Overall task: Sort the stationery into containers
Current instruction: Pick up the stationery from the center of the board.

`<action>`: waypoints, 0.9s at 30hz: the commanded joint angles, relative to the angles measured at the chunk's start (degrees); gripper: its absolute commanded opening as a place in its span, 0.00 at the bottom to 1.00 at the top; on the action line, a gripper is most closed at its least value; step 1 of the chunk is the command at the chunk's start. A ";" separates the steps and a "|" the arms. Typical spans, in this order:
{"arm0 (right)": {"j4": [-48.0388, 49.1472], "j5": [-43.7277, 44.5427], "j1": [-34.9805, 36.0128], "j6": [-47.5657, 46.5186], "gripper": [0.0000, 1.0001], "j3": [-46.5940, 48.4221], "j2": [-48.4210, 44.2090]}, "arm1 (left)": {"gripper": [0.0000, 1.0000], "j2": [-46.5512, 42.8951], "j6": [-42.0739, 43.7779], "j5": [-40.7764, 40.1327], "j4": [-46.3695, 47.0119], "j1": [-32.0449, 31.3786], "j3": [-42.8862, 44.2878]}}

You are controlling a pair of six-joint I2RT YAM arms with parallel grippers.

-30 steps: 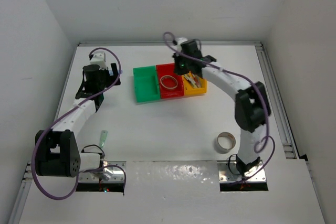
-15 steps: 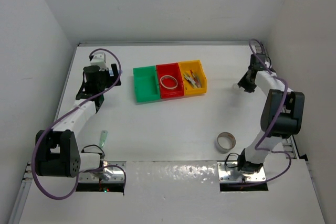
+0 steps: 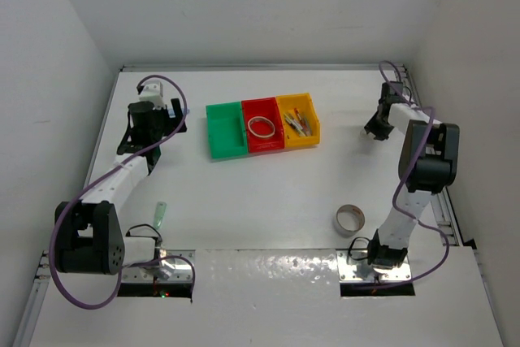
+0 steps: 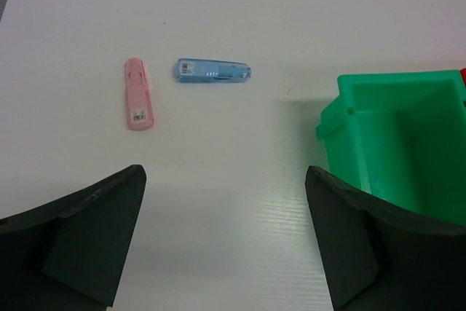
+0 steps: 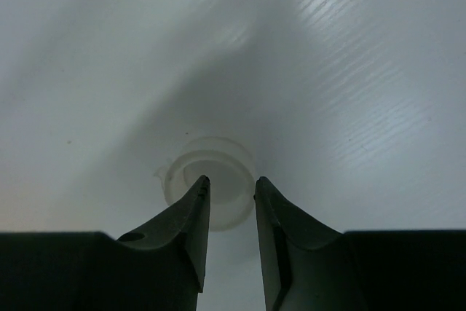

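Lowering the right gripper (image 5: 231, 196), jaws narrowly parted and pinching nothing, should straddle one wall of the translucent tape roll (image 5: 178, 180) lying flat at the table's far right, then close gently; likely destination the red bin (image 3: 265, 145).

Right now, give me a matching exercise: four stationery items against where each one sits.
Things:
1. beige tape roll
2. white ring
3. pens
4. clear tape roll

Places:
A. in the yellow bin
B. at the fingertips of the right gripper
C. on the table, near the right arm's base
D. in the red bin

Pairs: 1-C, 2-D, 3-A, 4-B.
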 commanded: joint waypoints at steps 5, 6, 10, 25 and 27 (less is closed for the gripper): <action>1.48 -0.63 -0.61 3.18 0.27 -0.48 1.75 | 0.89 -1.65 -0.11 -0.61 2.46 0.69 0.30; 1.74 -0.37 -0.70 3.01 0.24 -0.83 1.31 | 0.89 -1.73 -0.11 -0.61 2.38 0.60 0.30; 1.39 1.82 0.00 0.90 0.04 -1.28 -0.27 | 0.89 -1.65 -0.46 -0.26 2.55 0.69 0.04; 17.19 18.10 25.12 -18.06 0.00 -4.00 -18.47 | 0.89 -1.82 -1.34 0.79 3.60 0.69 -0.84; 19.32 12.92 31.27 -23.86 0.00 -0.43 -16.37 | 0.89 -1.74 -1.43 0.97 3.87 0.60 -1.10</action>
